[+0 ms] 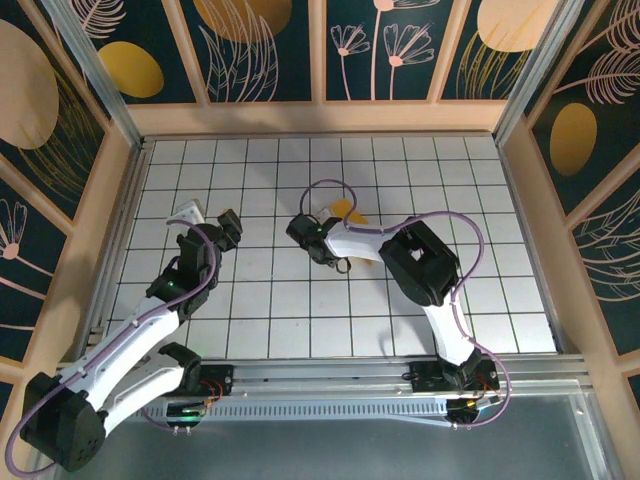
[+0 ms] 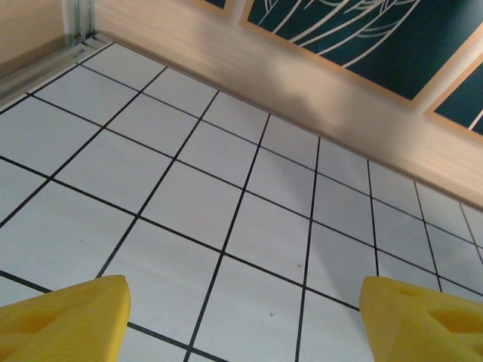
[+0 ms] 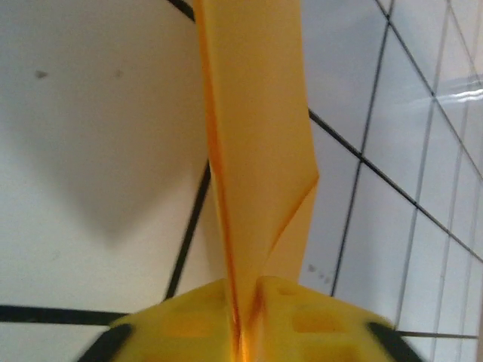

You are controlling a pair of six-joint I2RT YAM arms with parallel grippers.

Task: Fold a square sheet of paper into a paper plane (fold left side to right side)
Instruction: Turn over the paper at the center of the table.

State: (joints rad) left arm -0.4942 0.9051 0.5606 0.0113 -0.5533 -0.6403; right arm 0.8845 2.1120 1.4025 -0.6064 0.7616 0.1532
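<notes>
Left to right: my left gripper (image 1: 207,222), at nine o'clock from the middle of the table (image 1: 400,160), hovers over white tiles with its yellow fingers (image 2: 68,320) wide apart. Near the centre, my right gripper (image 1: 305,230) is clamped on the orange paper plane (image 3: 256,136). Its creased body points toward twelve o'clock in the wrist view.

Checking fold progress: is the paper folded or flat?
Folded: the paper is a narrow strip with a lengthwise crease and an angled flap.
</notes>
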